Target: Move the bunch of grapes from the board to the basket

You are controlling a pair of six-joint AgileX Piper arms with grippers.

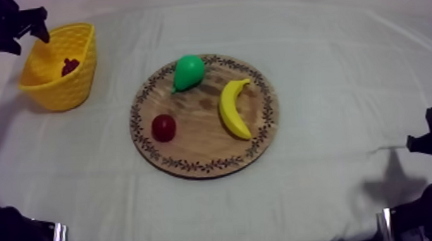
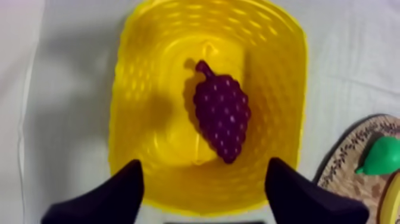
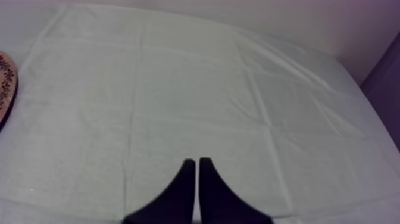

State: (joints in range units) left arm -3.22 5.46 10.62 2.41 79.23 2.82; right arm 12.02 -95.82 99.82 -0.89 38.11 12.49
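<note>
The grapes (image 2: 221, 118) lie in the yellow basket (image 2: 137, 89), right under my left gripper (image 2: 205, 164); its fingers (image 2: 119, 196) are apart, holding nothing.

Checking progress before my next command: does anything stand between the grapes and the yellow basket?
Nothing visible does. The bunch of grapes lies inside the yellow basket, on its floor, below the left gripper, whose jaws are open and empty.

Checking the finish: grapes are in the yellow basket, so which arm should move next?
Left. The left pincer, open, hangs over the yellow basket with the grapes lying inside, so it probably only lifts clear. The right pincer is shut over the cloth.
</note>
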